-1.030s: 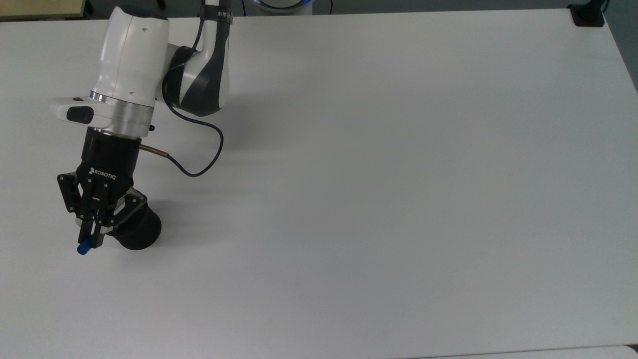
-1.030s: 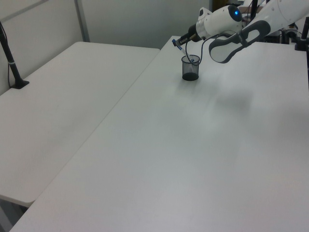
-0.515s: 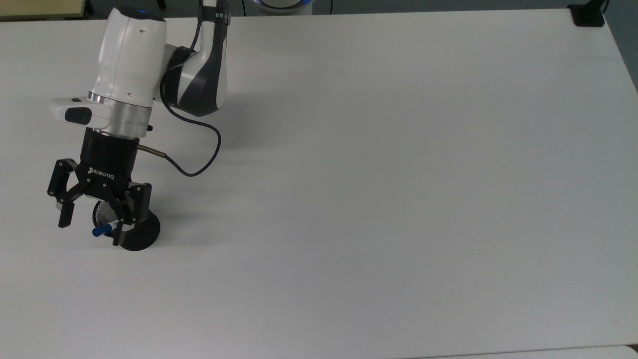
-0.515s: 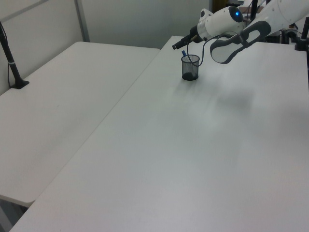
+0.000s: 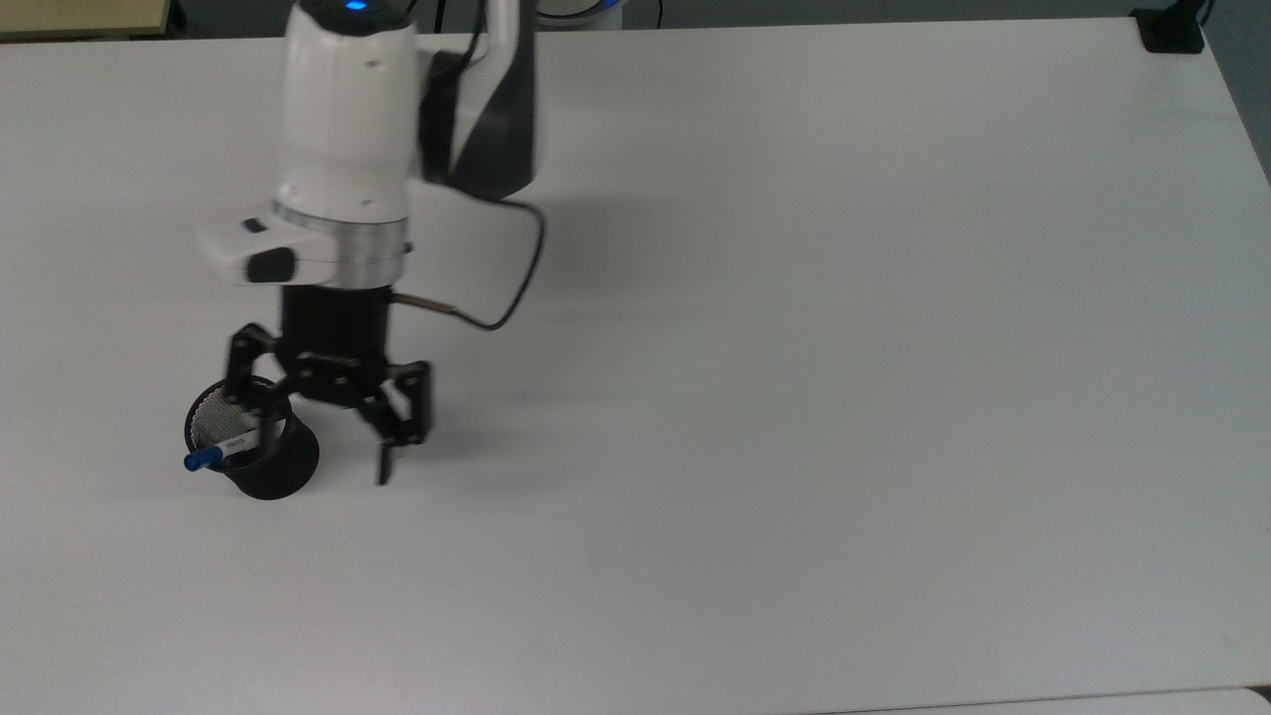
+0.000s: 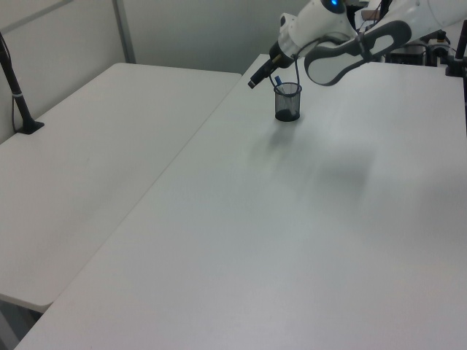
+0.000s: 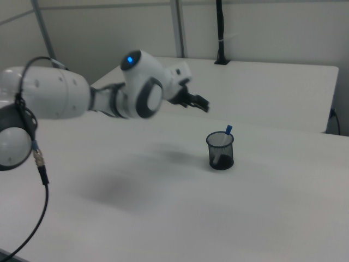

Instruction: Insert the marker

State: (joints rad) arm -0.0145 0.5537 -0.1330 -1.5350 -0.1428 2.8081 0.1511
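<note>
One arm works this white table, and everything is placed here against the black mesh cup. From the top view, the marker already stands inside the cup, leaning on the rim, with its blue cap poking out over the edge toward the top view's left; its long axis slants from the cup's floor up and out that way. The gripper hangs just beside the cup on the top view's right, one finger overlapping the rim, its two fingers spread wide with nothing between them; so the marker lies off to the gripper's left in the top view, free of any grasp.

From the left view, the cup sits far up the table; the marker rises from its mouth as a short blue sliver, tilted only slightly; the gripper hovers near the cup's upper left, apart from the marker.

From the right view, the cup stands alone; the marker leans toward the right view's right, cap uppermost; the gripper hangs well above and left of the cup. The insertion looks done; I judge only a retreat remains.
</note>
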